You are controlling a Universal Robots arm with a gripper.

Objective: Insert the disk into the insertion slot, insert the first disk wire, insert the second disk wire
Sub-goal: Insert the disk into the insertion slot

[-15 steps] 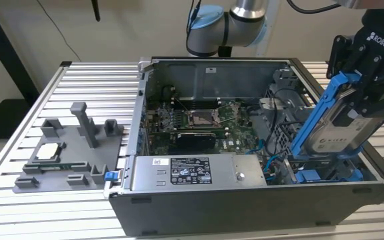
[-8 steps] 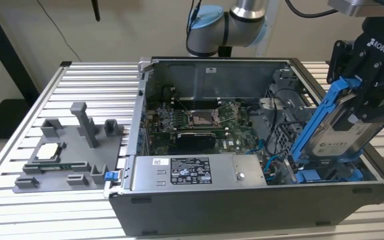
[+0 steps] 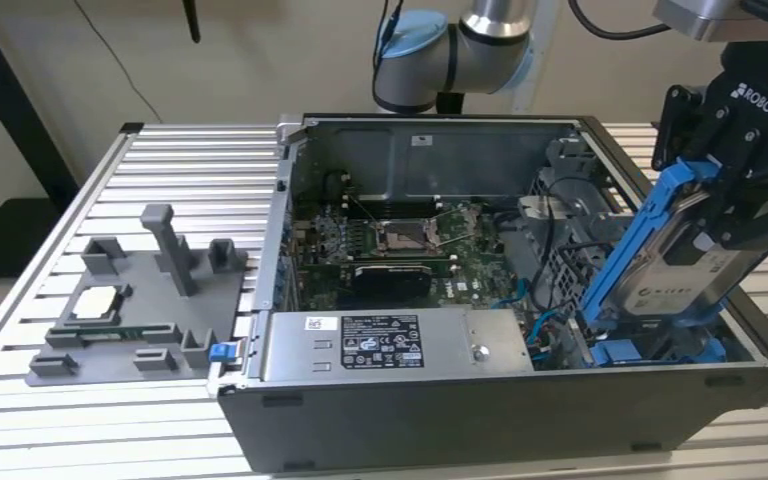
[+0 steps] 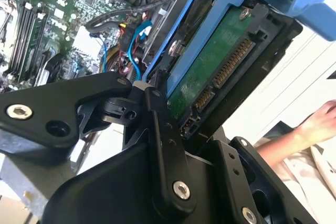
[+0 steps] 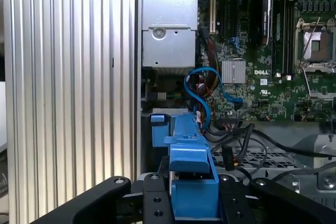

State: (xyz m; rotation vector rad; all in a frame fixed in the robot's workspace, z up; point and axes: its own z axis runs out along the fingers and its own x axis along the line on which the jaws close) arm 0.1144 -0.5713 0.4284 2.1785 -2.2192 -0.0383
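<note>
Blue frame of the disk (image 5: 192,179) clamped between the black arms of the gripper (image 5: 194,205). Just past it: looped blue cable (image 5: 203,68), black wires over perforated cage metal (image 5: 252,157). Silver power-supply box (image 5: 168,35) beside the motherboard (image 5: 262,77) (CPU socket (image 5: 317,45) near its edge), ribbed table (image 5: 68,77) alongside.

Open PC case (image 3: 491,412), mobo (image 3: 387,243), PSU box (image 3: 478,322), grey jig (image 3: 157,312)
</note>
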